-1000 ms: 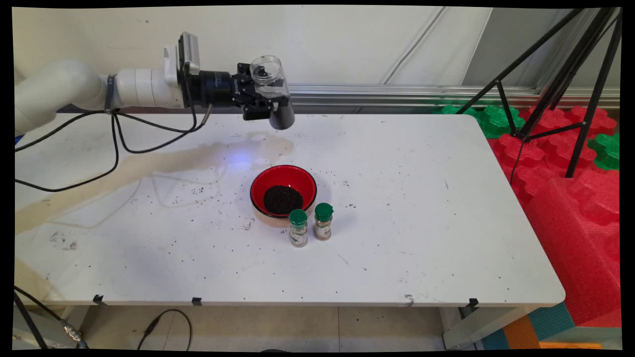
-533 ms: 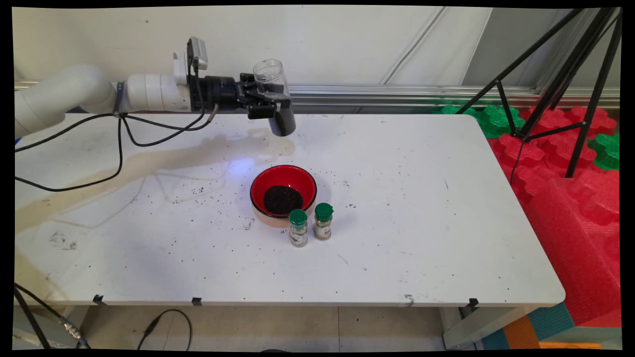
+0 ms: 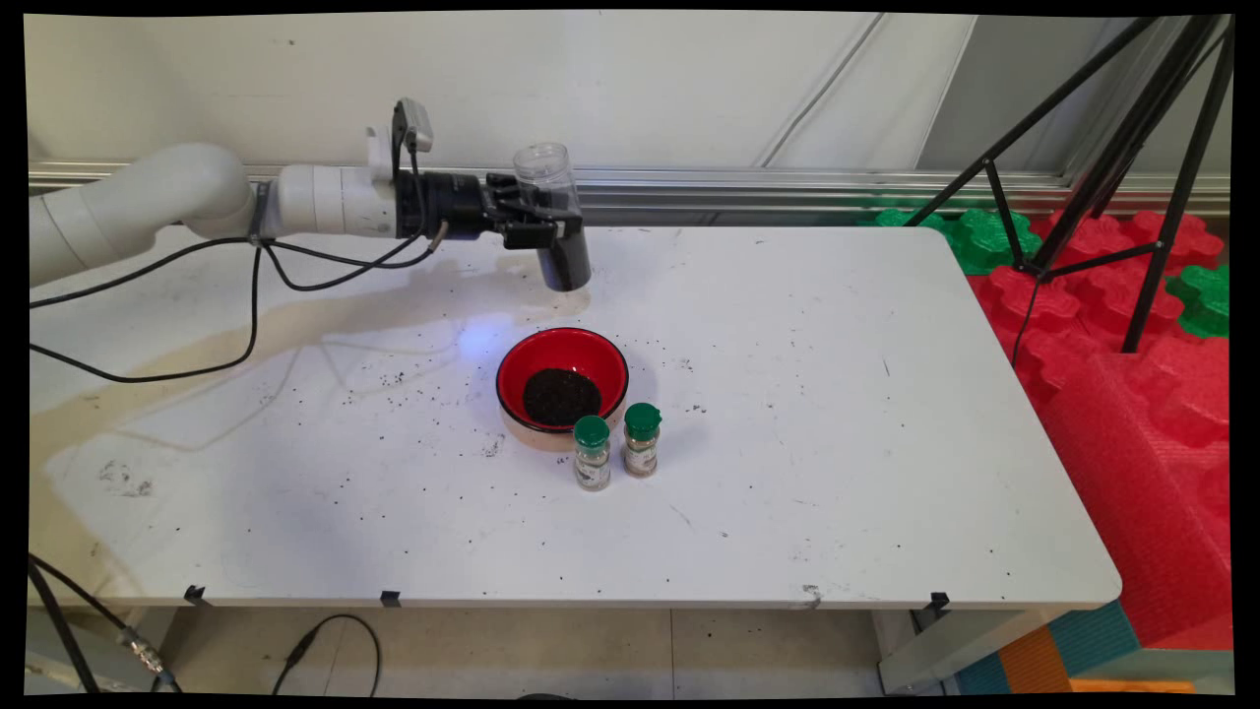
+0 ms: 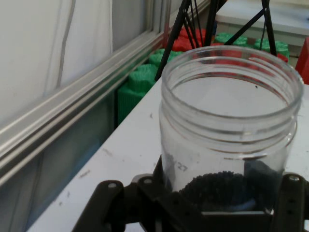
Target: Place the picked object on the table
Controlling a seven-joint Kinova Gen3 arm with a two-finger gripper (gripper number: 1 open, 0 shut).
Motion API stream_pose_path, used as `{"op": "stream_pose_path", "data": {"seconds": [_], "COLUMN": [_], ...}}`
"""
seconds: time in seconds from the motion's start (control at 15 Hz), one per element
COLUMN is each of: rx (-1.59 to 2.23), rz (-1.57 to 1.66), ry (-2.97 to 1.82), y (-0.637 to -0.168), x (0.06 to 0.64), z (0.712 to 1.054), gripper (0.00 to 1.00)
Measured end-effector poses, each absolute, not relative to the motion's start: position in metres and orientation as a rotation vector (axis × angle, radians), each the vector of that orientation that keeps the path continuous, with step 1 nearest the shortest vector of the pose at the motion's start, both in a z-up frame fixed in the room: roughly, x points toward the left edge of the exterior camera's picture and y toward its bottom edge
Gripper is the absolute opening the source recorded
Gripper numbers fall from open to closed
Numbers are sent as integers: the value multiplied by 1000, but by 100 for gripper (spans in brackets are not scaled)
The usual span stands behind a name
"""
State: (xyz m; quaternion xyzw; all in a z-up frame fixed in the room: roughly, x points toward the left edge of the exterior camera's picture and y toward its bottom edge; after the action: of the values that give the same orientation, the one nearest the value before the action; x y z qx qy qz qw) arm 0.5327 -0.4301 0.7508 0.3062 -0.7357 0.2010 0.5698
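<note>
Gripping clear jar [image 3: 553, 217] in closed claw [image 3: 536, 222] | above table's [image 3: 837, 414] far edge | red bowl [image 3: 562, 379] well apart

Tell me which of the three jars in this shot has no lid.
The clear jar held in the gripper above the table, its mouth open and dark grains inside. The two small jars beside the red bowl have green caps.
</note>
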Motion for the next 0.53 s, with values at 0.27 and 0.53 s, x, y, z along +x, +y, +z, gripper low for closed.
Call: {"op": "stream_pose_path", "data": {"seconds": [0.27,0.53], "rx": [742,752], "rz": [448,435], "ry": [-1734,-1751], "y": [-434,-437], "x": [533,533], "z": [741,731], "gripper": [0,0]}}
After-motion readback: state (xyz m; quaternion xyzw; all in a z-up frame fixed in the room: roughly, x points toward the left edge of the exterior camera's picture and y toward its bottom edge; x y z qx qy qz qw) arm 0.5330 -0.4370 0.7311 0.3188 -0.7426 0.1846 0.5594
